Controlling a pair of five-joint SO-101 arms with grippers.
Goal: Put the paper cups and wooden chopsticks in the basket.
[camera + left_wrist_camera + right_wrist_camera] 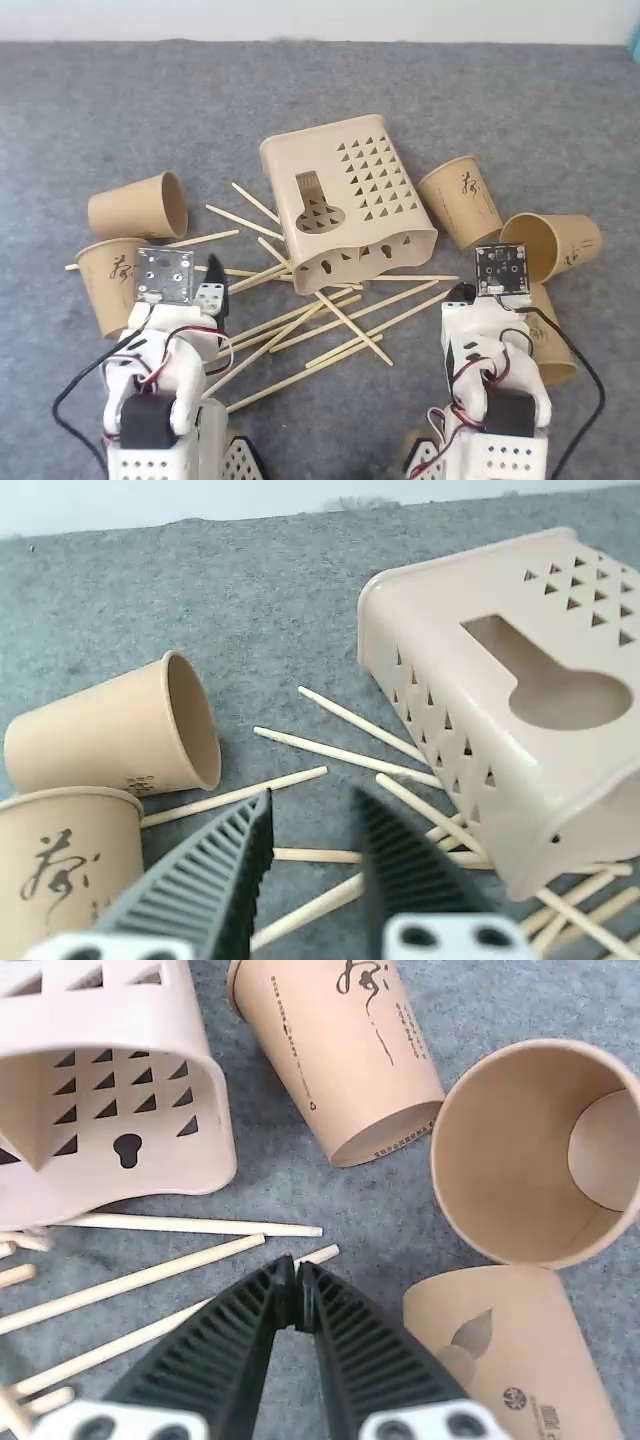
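Both arms sit low at the near edge of the grey desk (320,90). The basket (350,232) lies tipped on its side ahead, between them. The left end effector (312,798) is narrowly parted and empty over scattered chopsticks (340,753), with two paper cups (110,735) beside it. The right end effector (297,1268) is pinched closed on nothing, with three other cups (340,1050) just ahead.

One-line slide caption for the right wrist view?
Shut right hand near scattered chopsticks, three tipped paper cups and the overturned basket.
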